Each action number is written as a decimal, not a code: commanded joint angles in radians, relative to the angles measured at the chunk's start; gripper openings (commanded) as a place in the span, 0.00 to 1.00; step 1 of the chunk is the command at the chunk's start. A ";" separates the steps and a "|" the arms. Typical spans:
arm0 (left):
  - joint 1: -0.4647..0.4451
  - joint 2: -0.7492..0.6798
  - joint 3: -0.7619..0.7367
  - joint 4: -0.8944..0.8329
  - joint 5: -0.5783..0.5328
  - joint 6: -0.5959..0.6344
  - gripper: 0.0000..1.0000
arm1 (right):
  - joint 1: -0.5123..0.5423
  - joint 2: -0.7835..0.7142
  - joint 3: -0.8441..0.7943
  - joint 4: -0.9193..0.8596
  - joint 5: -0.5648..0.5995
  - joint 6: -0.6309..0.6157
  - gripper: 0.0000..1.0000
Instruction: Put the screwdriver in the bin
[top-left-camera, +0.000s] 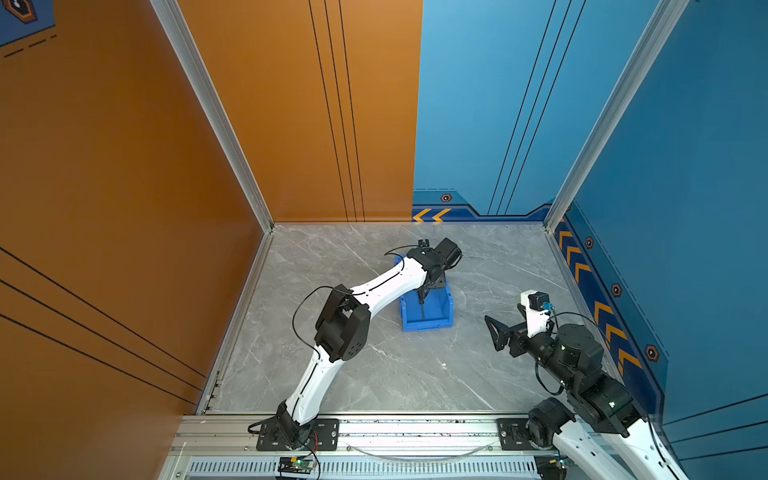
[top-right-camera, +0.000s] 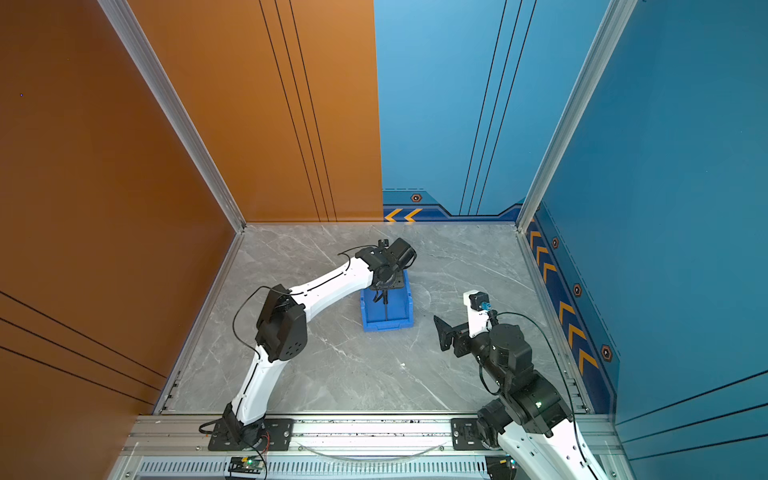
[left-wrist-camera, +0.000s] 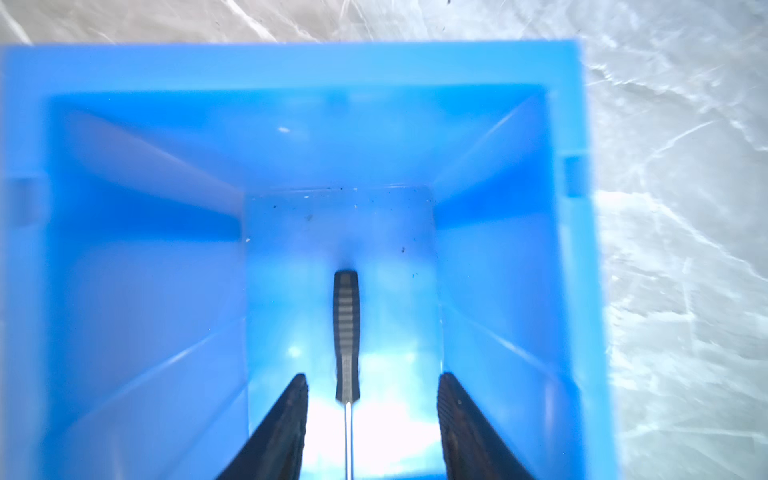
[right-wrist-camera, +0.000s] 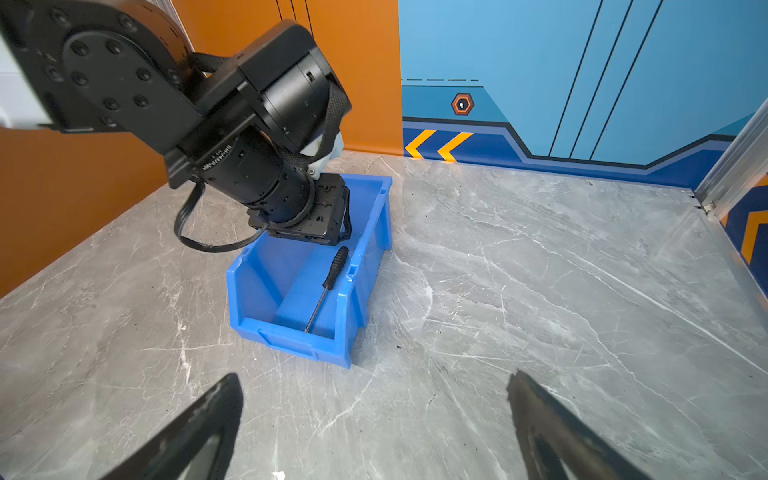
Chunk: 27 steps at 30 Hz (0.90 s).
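The screwdriver (left-wrist-camera: 347, 336) lies lengthwise inside the blue bin (left-wrist-camera: 291, 66), with the left gripper (left-wrist-camera: 374, 376) open astride it and touching nothing, so a straight lift clear of the walls suits best, while the right gripper (right-wrist-camera: 374, 376) hovers open, well apart.

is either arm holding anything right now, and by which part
Nothing is held. The left gripper is open, jaws clear of the screwdriver, which lies loose in the bin; the right gripper is open, empty.

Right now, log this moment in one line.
left gripper: open, reaching into bin | screwdriver: inside bin, ungripped | right gripper: open, away from bin
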 joint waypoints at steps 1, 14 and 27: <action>-0.023 -0.123 -0.032 -0.044 -0.070 0.023 0.58 | -0.004 -0.002 -0.011 -0.025 0.038 0.016 1.00; -0.005 -0.545 -0.345 -0.068 -0.049 0.254 0.98 | -0.007 -0.006 -0.020 -0.012 0.152 0.072 1.00; 0.148 -1.066 -0.866 0.253 -0.157 0.615 0.98 | -0.031 0.111 -0.027 0.082 0.256 0.044 1.00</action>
